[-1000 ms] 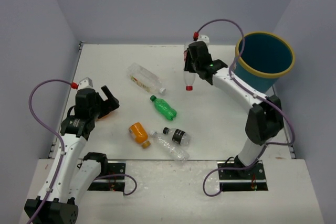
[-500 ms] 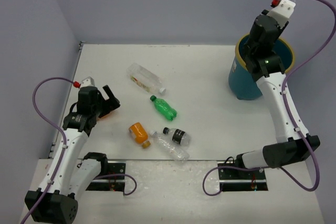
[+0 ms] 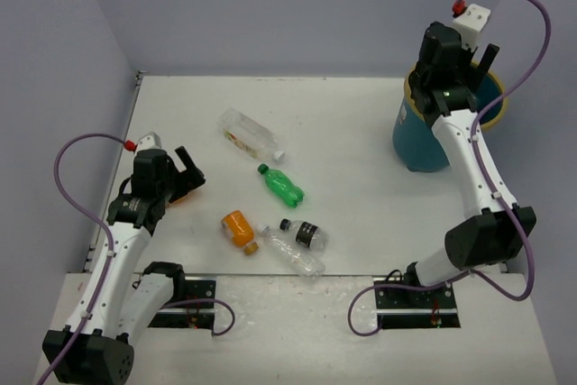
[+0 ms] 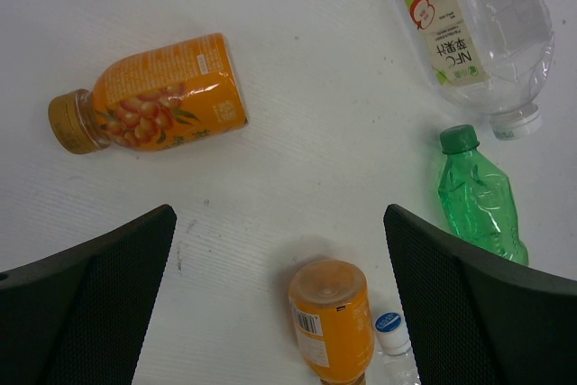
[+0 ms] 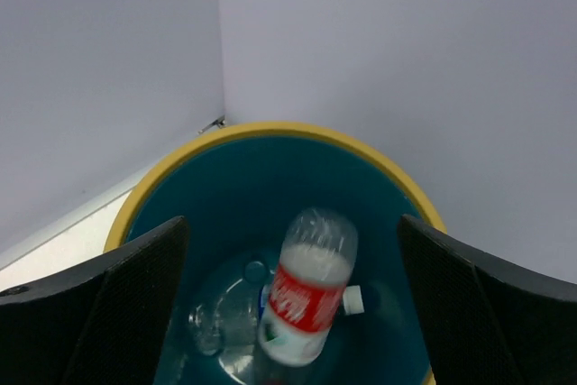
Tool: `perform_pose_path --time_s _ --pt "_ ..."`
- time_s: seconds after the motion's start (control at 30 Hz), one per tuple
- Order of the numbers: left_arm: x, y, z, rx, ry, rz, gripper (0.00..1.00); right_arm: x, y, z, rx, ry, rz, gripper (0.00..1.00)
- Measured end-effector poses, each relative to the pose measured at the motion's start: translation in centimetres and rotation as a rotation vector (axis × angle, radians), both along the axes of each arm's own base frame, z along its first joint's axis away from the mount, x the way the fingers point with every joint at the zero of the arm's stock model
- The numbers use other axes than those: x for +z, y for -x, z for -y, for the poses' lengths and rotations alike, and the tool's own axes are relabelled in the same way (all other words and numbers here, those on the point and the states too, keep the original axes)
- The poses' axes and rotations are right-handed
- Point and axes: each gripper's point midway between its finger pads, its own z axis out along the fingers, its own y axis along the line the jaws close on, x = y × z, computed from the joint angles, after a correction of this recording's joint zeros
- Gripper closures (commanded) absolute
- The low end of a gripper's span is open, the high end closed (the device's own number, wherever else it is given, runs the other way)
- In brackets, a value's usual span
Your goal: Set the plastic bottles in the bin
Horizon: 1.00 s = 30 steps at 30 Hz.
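The bin (image 5: 270,130) holds a red-labelled bottle (image 5: 302,299) and a clear bottle (image 5: 221,322), which only the right wrist view shows. The right pincer (image 5: 290,232) hangs spread above the rim, empty. The left pincer (image 4: 278,223) is also spread and pinches nothing over the surface (image 4: 297,114). Beneath it lie an orange bottle (image 4: 162,101), a second orange bottle (image 4: 332,317), a crumpled green bottle (image 4: 478,196) and an "NFC" bottle (image 4: 469,24). The top view adds a black-labelled bottle (image 3: 305,233), well apart from the bin.

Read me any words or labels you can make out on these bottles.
"NFC", on the label of the clear bottle; the characters beside it are too small to read.
Print too small on the left orange bottle and the lower orange bottle.
Lettering blurred on the red-labelled bottle in the bin.
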Motion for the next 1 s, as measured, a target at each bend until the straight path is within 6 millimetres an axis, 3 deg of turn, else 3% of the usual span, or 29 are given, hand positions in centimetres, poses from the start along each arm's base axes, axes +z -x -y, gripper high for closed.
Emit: perform_pose_path --time_s 0.17,0.27,0.33,0.53,0.63,0.77,0.83,1.0 --pt "0.0 0.0 0.0 0.002 -0.001 0.0 0.0 -0.7 0.3 -2.0 0.156 -0.063 -0.047 0.01" --pt "0.0 0.0 0.0 0.001 -0.001 -0.001 0.0 -0.2 1.2 -4.8 0.358 -0.131 -0.043 0.01" --pt "0.0 0.0 0.0 0.002 -0.001 -0.001 0.0 0.4 2.7 -7.2 0.511 -0.188 -0.004 0.01" --pt "-0.3 0.0 0.4 -0.004 0.025 -0.008 0.0 0.6 9.6 -12.2 0.828 -0.326 0.106 0.01" --pt "-0.7 0.3 0.7 -0.001 0.048 -0.011 0.0 -1.8 11.9 -13.4 0.893 -0.391 0.102 0.01" --pt "-0.8 1.0 1.0 -0.001 0.061 0.005 0.0 -4.7 12.7 -14.0 0.906 -0.449 0.052 0.01" --pt "-1.1 1.2 1.1 -0.002 0.066 0.0 0.0 -7.3 13.3 -14.7 0.92 -0.486 -0.007 0.01" --pt "-4.0 2.0 2.8 -0.047 0.064 -0.095 0.0 -11.7 15.6 -17.4 0.99 -0.518 -0.139 0.01"
